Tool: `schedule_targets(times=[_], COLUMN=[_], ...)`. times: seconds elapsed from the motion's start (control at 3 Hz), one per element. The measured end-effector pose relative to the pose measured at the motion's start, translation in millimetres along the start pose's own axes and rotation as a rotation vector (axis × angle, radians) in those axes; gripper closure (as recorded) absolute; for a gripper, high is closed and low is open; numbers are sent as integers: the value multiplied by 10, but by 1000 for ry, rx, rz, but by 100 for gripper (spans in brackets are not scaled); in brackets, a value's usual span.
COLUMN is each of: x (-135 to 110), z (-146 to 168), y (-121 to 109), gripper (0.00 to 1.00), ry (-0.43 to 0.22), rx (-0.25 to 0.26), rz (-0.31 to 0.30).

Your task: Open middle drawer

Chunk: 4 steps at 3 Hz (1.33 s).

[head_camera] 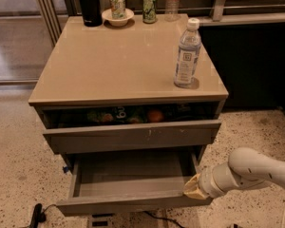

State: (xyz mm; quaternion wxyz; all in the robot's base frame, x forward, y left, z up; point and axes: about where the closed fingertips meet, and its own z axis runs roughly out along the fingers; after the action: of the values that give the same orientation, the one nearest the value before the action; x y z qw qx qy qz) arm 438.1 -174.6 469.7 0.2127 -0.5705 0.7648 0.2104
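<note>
The middle drawer stands well out. The gripper sits at its front corner; whether it grips anything, I cannot tell. Any further pull should run straight and level, so the drawer does not skew.

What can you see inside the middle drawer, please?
The middle drawer shows only a bare grey floor, and nothing lies on the part in view. Its back is hidden under the top drawer, and the gripper at its front right corner covers a little.
</note>
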Motion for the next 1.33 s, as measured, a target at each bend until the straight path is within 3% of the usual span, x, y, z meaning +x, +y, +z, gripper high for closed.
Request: schedule_targets(times=[0.33,1.0,1.33], x=[-176,-478,-574], z=[68,322,476], y=[2,-16,-56], gripper=[100,100,100], ry=[15,109,151], rx=[0,-4,-8], rz=[-88,-241,-282])
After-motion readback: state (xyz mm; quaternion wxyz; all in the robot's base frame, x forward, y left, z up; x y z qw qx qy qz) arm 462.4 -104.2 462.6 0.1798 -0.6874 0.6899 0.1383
